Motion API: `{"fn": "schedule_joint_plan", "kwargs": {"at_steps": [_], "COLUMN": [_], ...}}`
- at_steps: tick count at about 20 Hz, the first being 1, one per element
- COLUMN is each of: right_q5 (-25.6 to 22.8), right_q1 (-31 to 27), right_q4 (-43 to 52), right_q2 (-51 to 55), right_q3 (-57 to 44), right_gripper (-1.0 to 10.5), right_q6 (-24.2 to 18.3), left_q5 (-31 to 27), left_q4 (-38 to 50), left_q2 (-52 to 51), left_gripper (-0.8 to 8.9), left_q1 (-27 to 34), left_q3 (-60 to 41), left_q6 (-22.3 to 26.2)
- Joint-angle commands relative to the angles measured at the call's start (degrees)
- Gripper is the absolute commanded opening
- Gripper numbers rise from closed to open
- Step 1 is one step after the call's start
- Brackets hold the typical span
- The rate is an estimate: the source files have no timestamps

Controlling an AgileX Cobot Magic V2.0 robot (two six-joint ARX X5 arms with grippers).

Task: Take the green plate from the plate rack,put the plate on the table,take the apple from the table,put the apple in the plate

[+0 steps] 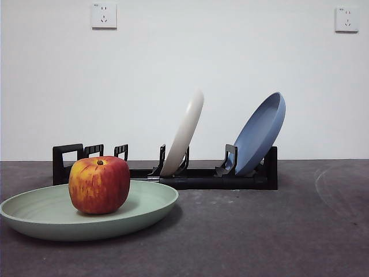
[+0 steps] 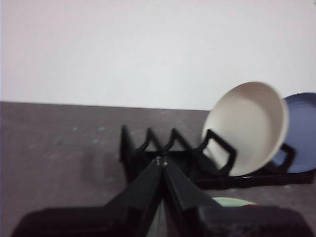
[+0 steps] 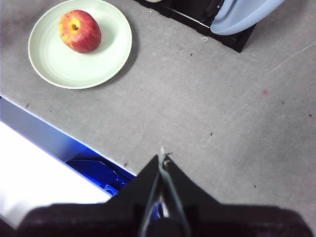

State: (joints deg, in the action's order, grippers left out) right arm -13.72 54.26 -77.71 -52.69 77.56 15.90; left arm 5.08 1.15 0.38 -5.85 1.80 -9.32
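The green plate [image 1: 144,205] lies flat on the table [image 1: 259,231] at the front left, in front of the plate rack [image 1: 202,176]. The apple [image 1: 99,184] sits upright in the plate. The right wrist view shows the plate [image 3: 103,49] with the apple [image 3: 80,31] in it. My left gripper [image 2: 160,160] is shut and empty, raised in front of the rack [image 2: 148,148]; a sliver of the green plate [image 2: 232,201] shows below it. My right gripper [image 3: 162,157] is shut and empty, high over the table's front edge. Neither gripper shows in the front view.
A cream-white plate [image 1: 185,133] and a blue plate [image 1: 262,133] stand tilted in the rack. The table's front edge [image 3: 64,136] runs under my right gripper, with a blue and white area beyond it. Two wall sockets [image 1: 104,15] sit on the white wall.
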Motion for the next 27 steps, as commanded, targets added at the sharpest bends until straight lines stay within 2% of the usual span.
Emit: {"fn": "schedule_joint_plan", "kwargs": {"at_steps": [1, 3, 5, 27], "right_q5": [-0.26, -0.24, -0.26, -0.26], "right_q1": [0.09, 0.09, 0.09, 0.09], "right_q4": [-1.18, -1.18, -1.18, -1.18], "right_q2": [-0.02, -0.02, -0.02, -0.02], "right_q3": [-0.57, -0.57, -0.57, -0.57], "right_gripper": [0.0, 0.0, 0.0, 0.0], "right_q6": [0.59, 0.57, 0.57, 0.57], "left_q5": [-3.10, -6.73, -8.02, -7.67], "left_q4": [-3.89, -7.91, -10.88, -10.49], "left_q2": [-0.13, -0.13, -0.13, 0.00], "left_gripper": [-0.03, -0.03, -0.03, -0.03], "left_q1": [0.63, 1.27, 1.81, 1.79], "left_q3": [-1.25, -1.25, -1.22, -1.22], "left_q6": [1.09, 1.11, 1.38, 2.32]}}
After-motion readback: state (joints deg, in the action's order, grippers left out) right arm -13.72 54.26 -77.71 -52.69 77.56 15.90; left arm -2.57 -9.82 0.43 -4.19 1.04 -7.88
